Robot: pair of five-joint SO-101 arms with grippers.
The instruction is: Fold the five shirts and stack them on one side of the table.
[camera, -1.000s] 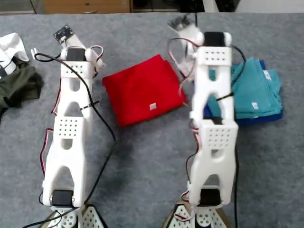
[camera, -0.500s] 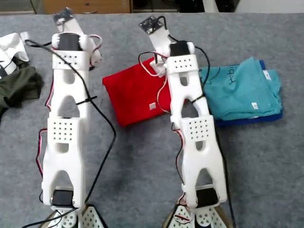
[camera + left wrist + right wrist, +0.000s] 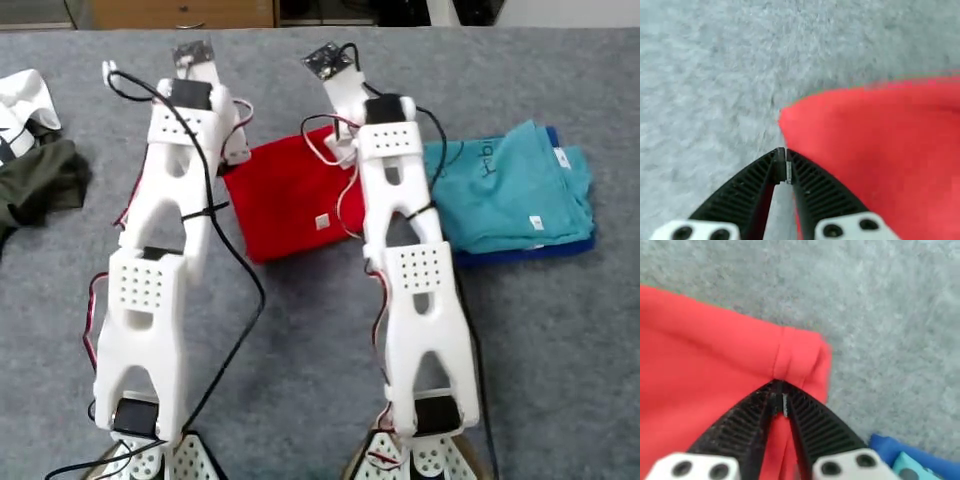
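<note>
Our left fingers [image 3: 800, 172] are clenched on nothing, tips just beside a corner of the red shirt [image 3: 880, 150] on the grey tabletop [image 3: 715, 75]. Our right fingers [image 3: 802, 415] are clenched too, tips over the shirt's other far corner.

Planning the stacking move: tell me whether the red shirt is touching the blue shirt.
Apart. The right wrist view shows a strip of bare grey table between the corner of the red shirt and the edge of the blue shirt.
</note>
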